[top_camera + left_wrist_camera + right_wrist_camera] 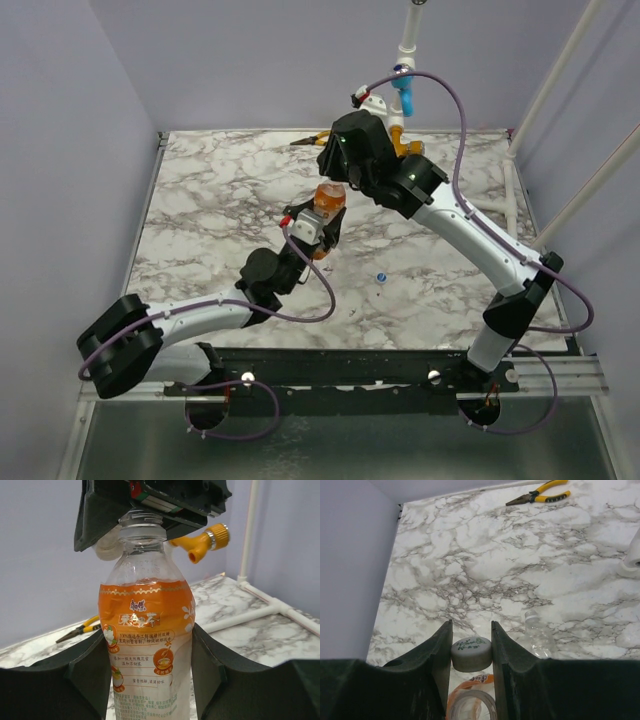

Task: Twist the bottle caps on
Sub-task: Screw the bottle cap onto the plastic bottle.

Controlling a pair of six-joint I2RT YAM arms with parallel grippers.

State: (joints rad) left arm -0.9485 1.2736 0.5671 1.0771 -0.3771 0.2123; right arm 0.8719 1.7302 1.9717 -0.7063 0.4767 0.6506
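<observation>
Yellow-handled pliers lie on the marble table near its far edge — also an orange valve handle, white pipe.

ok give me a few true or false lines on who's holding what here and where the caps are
1. The left gripper grips the bottle upright. True.
2. The cap in the right gripper is blue. False: it pinches the whitish cap; the blue cap lies on the table.
3. The whitish cap is screwed down on the bottle. False: it sits above the open mouth, and the neck threads show bare.
4. The pliers lie on the table, touched by neither gripper. True.
</observation>
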